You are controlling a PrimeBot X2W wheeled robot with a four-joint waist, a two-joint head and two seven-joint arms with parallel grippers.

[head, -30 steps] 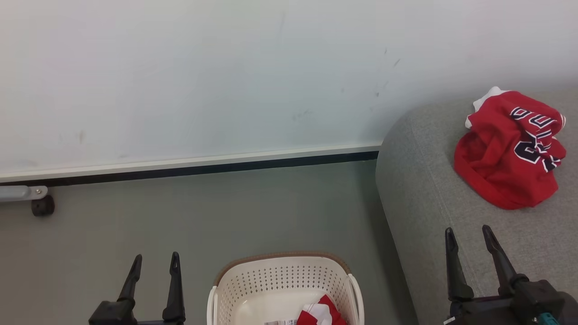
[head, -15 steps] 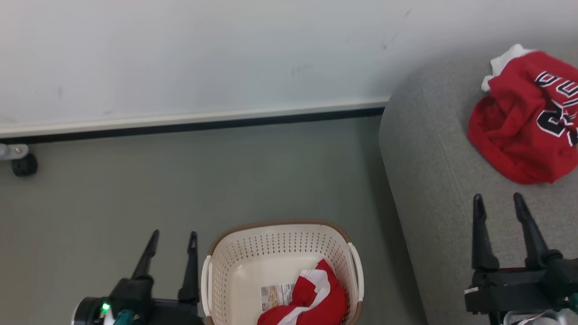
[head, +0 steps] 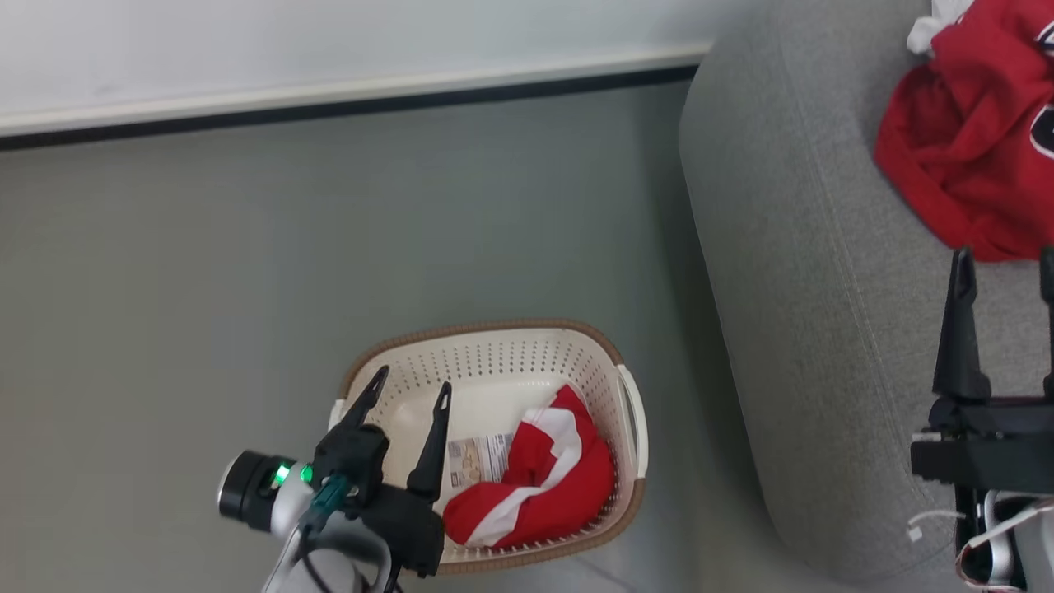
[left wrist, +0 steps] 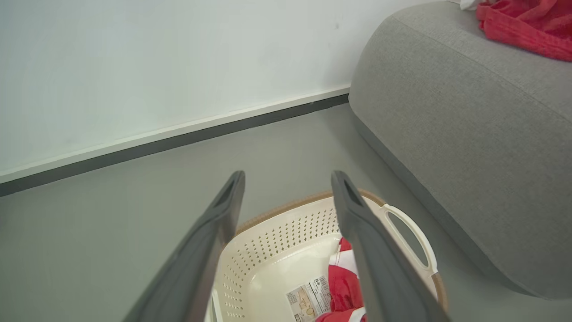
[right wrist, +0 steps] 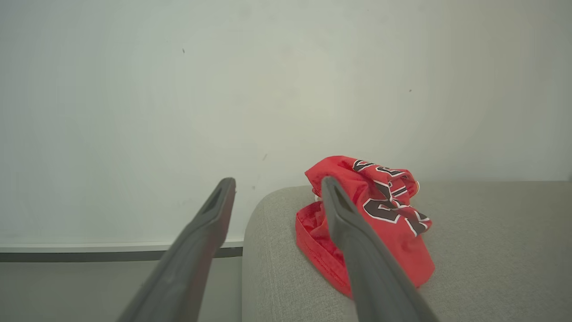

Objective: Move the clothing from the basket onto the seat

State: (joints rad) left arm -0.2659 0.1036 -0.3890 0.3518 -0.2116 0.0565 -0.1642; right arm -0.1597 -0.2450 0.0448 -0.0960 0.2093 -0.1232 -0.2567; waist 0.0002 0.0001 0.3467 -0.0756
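The basket (head: pixel 494 362) is cream, dotted with rows of holes, under a brown woven-look rim (head: pixel 486 326). At its five o'clock, the red piece (head: pixel 535 486) carries broad white stripes. The jersey (right wrist: pixel 380 210) is red with white-edged black lettering. The seat (head: pixel 790 272) is grey weave.

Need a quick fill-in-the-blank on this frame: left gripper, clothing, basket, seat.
1. The left gripper hangs by the basket with its jaws ____.
2. The red-and-white piece lies ____ the basket, on its floor.
3. The jersey lies on the seat, whose fabric is ____.

Missing words: open; inside; grey.
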